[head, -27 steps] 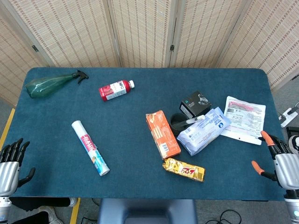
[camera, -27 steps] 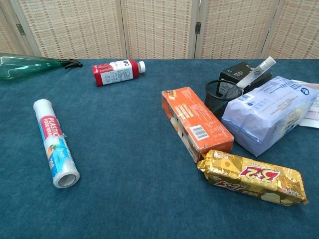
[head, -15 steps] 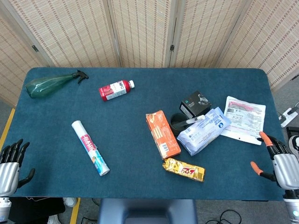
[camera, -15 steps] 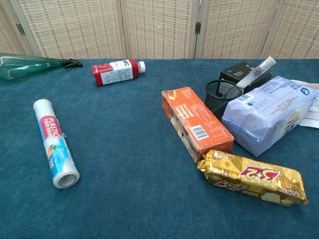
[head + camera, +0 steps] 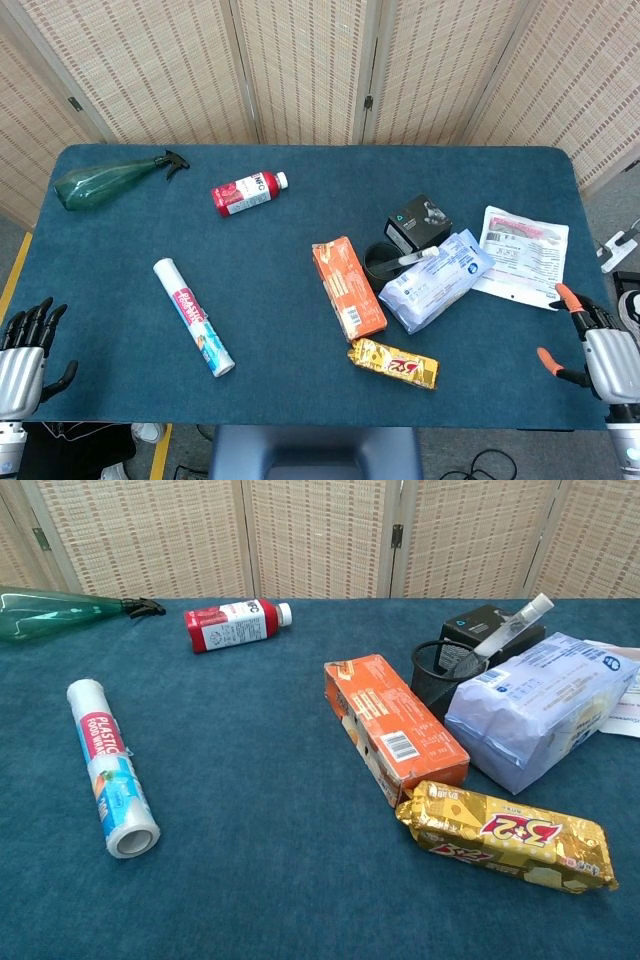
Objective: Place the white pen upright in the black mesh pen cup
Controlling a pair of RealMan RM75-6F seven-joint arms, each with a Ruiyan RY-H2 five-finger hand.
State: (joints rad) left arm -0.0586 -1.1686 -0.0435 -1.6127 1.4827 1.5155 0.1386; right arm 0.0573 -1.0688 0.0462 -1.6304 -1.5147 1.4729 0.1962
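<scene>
The black mesh pen cup [image 5: 381, 261] [image 5: 442, 675] stands right of centre, between the orange box and the blue-white packet. The white pen [image 5: 417, 255] [image 5: 512, 623] sits in the cup, leaning to the right with its top over the packet. My left hand [image 5: 22, 347] hangs at the table's near left corner, fingers apart, holding nothing. My right hand [image 5: 595, 340] is at the near right edge, orange-tipped fingers spread, empty. Neither hand shows in the chest view.
An orange box [image 5: 348, 288], a gold biscuit pack [image 5: 393, 363], a blue-white packet [image 5: 436, 279], a black box [image 5: 419, 222] and a white pouch [image 5: 522, 255] crowd the cup. A plastic-wrap roll [image 5: 193, 316], red bottle [image 5: 248, 191] and green spray bottle [image 5: 105, 179] lie to the left.
My right hand has shifted very slightly near the table's front edge. The pen, the cup and the other objects have not moved.
</scene>
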